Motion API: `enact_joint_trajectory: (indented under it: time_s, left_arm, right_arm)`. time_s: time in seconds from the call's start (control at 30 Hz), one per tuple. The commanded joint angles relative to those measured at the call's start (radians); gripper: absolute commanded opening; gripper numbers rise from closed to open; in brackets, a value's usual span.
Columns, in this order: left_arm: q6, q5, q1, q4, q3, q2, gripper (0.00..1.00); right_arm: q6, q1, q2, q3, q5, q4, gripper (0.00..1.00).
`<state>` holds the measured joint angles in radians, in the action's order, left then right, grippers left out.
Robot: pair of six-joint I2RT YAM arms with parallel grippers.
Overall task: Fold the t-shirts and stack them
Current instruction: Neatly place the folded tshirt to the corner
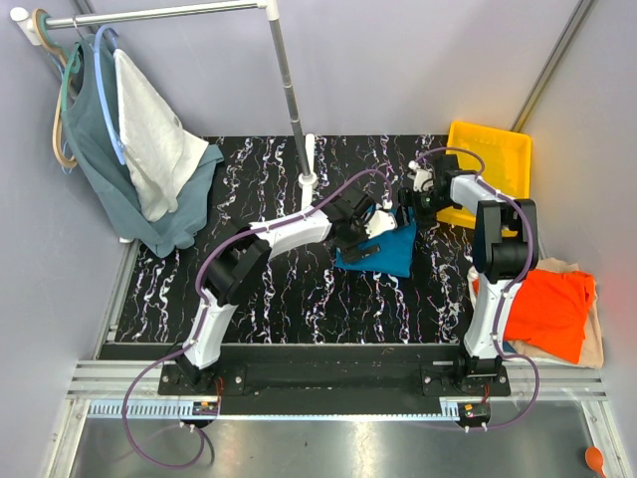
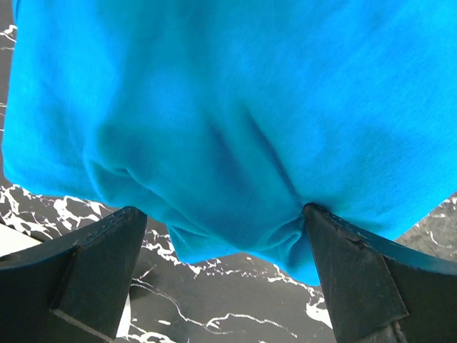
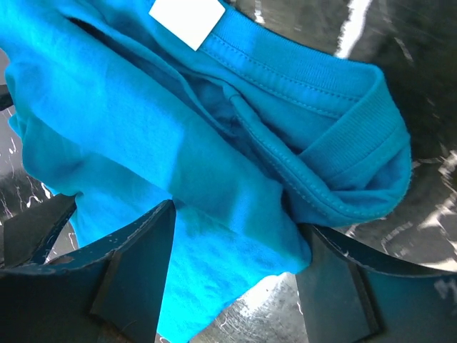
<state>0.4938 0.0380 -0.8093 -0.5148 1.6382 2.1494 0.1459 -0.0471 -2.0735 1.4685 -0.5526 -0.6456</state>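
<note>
Blue cloth sits in a soft bunch near the middle of the black bench (image 1: 289, 299) with white swirls. It is the blue t-shirt (image 1: 386, 254), and it lies between the two hands.

The left hand (image 2: 221, 213) is spread wide apart. One low fold of the shirt hangs down between its fingers. One finger (image 2: 350, 271) touches the fold, but the hand is not squeezing it.

The right hand (image 3: 235, 229) is at the neck end of the shirt. The ribbed collar (image 3: 343, 136) and a small white tag (image 3: 187, 18) show there. Its fingers stand apart with a thick wad of cloth between them. The cloth seems to touch both fingers, but I cannot tell if they are pinching it.

Off to the right, beside the right arm, lies the orange t-shirt (image 1: 547, 304). It rests on top of the cream t-shirt (image 1: 593, 347), and only the cream edges peek out.

A yellow bin (image 1: 488, 149) sits at the back right of the bench, behind the right hand.

At the back left, a silver rail holds hangers. A grey-green top (image 1: 100, 169) and a white cloth (image 1: 149, 149) hang there, with their bottoms down on the bench corner. A thin silver pole (image 1: 291, 100) stands up from the bench near the back middle.
</note>
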Motion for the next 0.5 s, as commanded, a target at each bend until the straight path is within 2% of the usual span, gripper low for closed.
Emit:
enact_joint_trajectory:
  time_s: [0.0,0.1,0.2,0.33,0.47]
  left_arm:
    - [0.012,-0.013,-0.007,-0.030,0.049,-0.052,0.99]
    - [0.008,-0.015,-0.007,-0.030,0.057,-0.048,0.99]
    - [0.011,-0.023,-0.007,-0.030,0.061,-0.046,0.99]
    - [0.012,-0.030,-0.007,-0.028,0.064,-0.048,0.99]
    - [0.020,-0.036,-0.007,-0.028,0.064,-0.055,0.99]
  right_arm:
    - [0.046,-0.040,-0.054,0.015,-0.015,-0.043,0.70]
    - [0.053,-0.043,-0.065,0.026,-0.020,-0.058,0.64]
    - [0.063,-0.042,-0.068,0.027,-0.024,-0.075,0.49]
    - [0.069,-0.043,-0.065,0.027,-0.024,-0.083,0.24]
    - [0.070,-0.043,-0.047,0.026,-0.020,-0.091,0.03]
